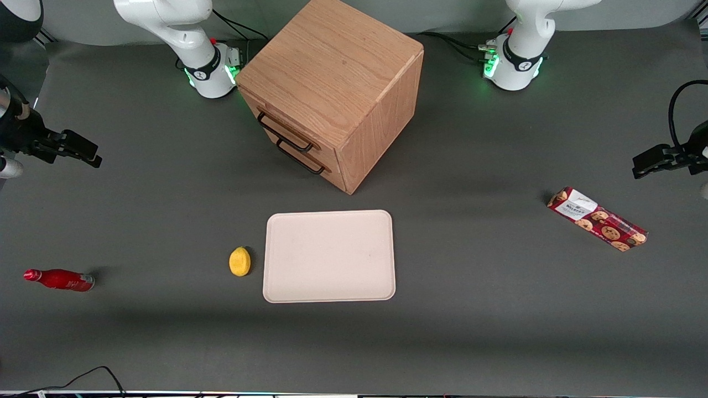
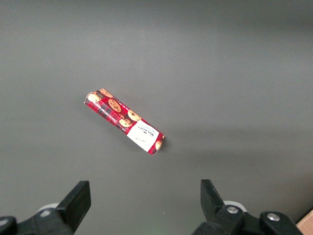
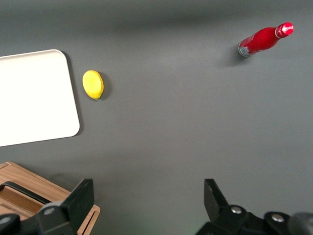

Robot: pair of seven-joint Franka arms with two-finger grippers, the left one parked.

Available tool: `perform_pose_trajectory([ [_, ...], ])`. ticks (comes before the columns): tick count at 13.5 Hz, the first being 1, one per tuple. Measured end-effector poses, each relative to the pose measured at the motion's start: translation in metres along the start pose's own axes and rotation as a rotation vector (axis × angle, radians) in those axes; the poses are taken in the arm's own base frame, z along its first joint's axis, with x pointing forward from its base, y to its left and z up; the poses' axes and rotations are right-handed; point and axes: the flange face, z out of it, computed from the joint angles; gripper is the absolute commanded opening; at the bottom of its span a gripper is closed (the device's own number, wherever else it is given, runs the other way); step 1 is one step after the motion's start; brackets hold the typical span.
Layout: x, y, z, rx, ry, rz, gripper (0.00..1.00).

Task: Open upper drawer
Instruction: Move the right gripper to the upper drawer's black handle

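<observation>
The cube-shaped wooden cabinet (image 1: 332, 83) stands at the back middle of the table. Its upper drawer (image 1: 279, 124) is shut, with a thin black bar handle (image 1: 285, 134). The lower drawer (image 1: 310, 157) below it is shut too. My right gripper (image 1: 88, 152) hangs open and empty above the bare table, well off toward the working arm's end, apart from the cabinet. In the right wrist view the gripper (image 3: 149, 200) is open over grey table, with a corner of the cabinet (image 3: 54, 198) and a black handle (image 3: 22, 190) beside one finger.
A cream tray (image 1: 329, 255) lies nearer the front camera than the cabinet, with a yellow lemon (image 1: 239, 261) beside it. A red bottle (image 1: 60, 279) lies toward the working arm's end. A red cookie box (image 1: 597, 219) lies toward the parked arm's end.
</observation>
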Motion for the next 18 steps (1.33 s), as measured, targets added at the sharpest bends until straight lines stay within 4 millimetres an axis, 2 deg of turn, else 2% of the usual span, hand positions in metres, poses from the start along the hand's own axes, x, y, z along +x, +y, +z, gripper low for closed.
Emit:
perform_pose_trajectory([
  [8,0.002,-0.002,0.004,-0.001,-0.007,-0.002,1.00],
  [10,0.001,-0.012,0.007,-0.003,-0.017,-0.021,1.00],
  [12,-0.003,-0.042,0.012,-0.008,-0.031,-0.076,1.00],
  [16,-0.022,-0.134,0.036,-0.018,-0.081,-0.317,1.00],
  [18,-0.025,-0.152,0.047,-0.006,-0.104,-0.465,1.00],
])
